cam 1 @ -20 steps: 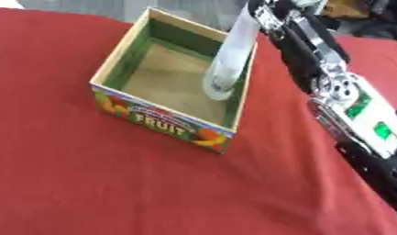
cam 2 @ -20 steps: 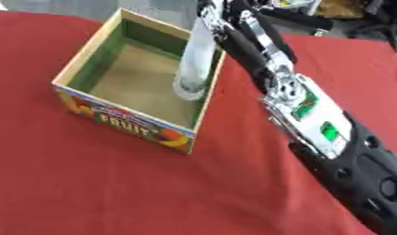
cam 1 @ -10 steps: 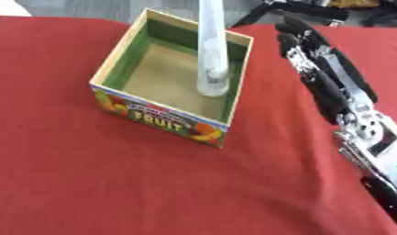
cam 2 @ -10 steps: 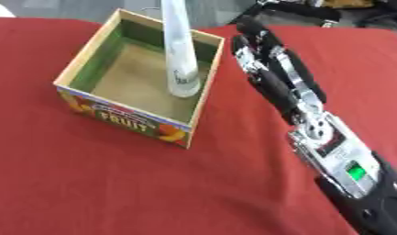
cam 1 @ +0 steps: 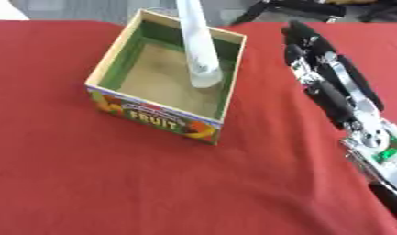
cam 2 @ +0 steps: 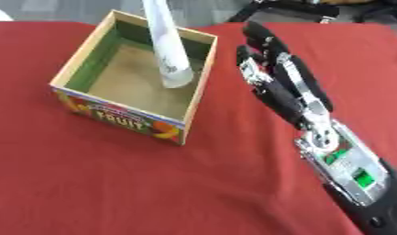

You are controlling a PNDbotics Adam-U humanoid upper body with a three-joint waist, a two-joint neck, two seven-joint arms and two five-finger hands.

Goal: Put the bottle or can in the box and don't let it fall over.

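A tall pale bottle [cam 1: 197, 46] leans inside the cardboard fruit box [cam 1: 153, 117], close to the box's right wall, with nothing holding it. The box has green inner walls and a printed front with the word FRUIT. My right hand [cam 2: 278, 85] hovers to the right of the box, clear of the bottle, fingers straight and pointing away from me, holding nothing. The left hand shows in neither view.
The box sits on a red tablecloth [cam 1: 113, 183] that fills the near and left parts of the view. Dark equipment [cam 2: 313, 7] lies beyond the table's far edge at the upper right.
My right hand has let go of the bottle and drawn back to the right of the box. The bottle, tilted a second ago, still leans in the box.
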